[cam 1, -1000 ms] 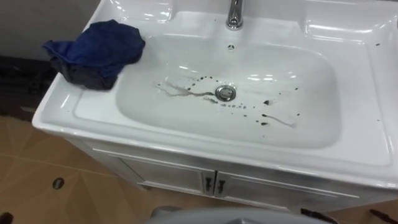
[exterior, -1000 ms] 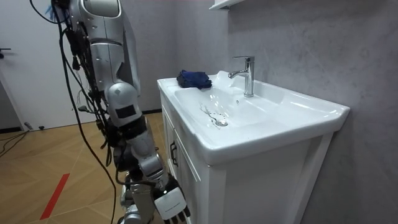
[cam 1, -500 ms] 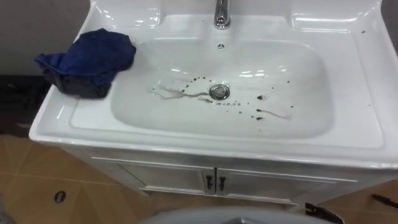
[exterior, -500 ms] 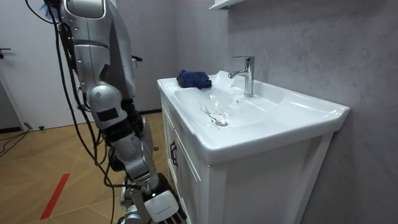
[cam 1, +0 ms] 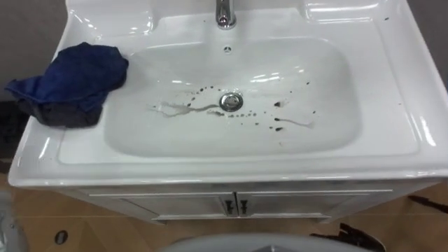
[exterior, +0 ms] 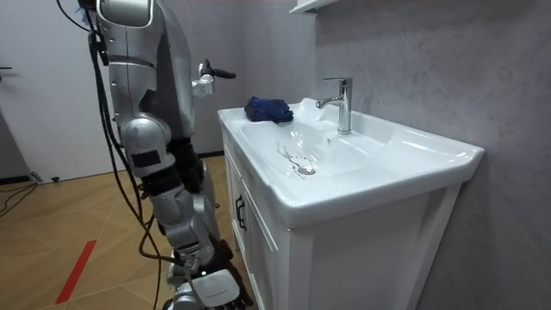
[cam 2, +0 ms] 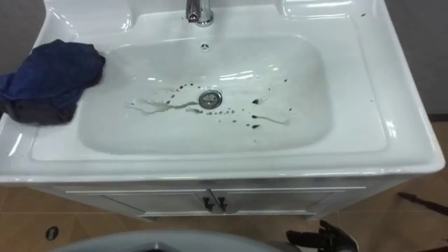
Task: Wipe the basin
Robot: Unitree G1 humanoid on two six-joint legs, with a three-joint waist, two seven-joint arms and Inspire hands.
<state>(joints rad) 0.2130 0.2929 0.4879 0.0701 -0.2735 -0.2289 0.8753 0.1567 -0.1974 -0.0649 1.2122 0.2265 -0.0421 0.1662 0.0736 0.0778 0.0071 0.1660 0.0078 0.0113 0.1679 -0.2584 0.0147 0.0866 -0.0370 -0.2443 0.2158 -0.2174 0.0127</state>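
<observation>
The white basin [cam 1: 392, 105] has dark spots and smears [cam 1: 280, 124] around its drain [cam 1: 231, 101]. A crumpled dark blue cloth [cam 1: 70, 84] lies on the basin's left rim, touched by neither hand; the room view shows this cloth [exterior: 269, 109] at the far corner. I stand in front of the basin cabinet. My right hand [exterior: 215, 287] hangs low beside the cabinet, and its dark fingers [cam 2: 325, 241] look relaxed and hold nothing. My left hand [exterior: 207, 83] is raised beside my chest, short of the basin and too small to read.
A chrome tap [cam 1: 224, 12] stands at the back middle of the basin. Cabinet doors with two small handles [cam 1: 234, 206] are below the front rim. A few dark specks [cam 1: 385, 19] dot the back right rim. A grey wall runs behind the basin.
The eye view has shifted, so the basin now sits more squarely ahead. In the room view my body has turned toward the basin, my left hand has come up and my right hand has stayed low.
</observation>
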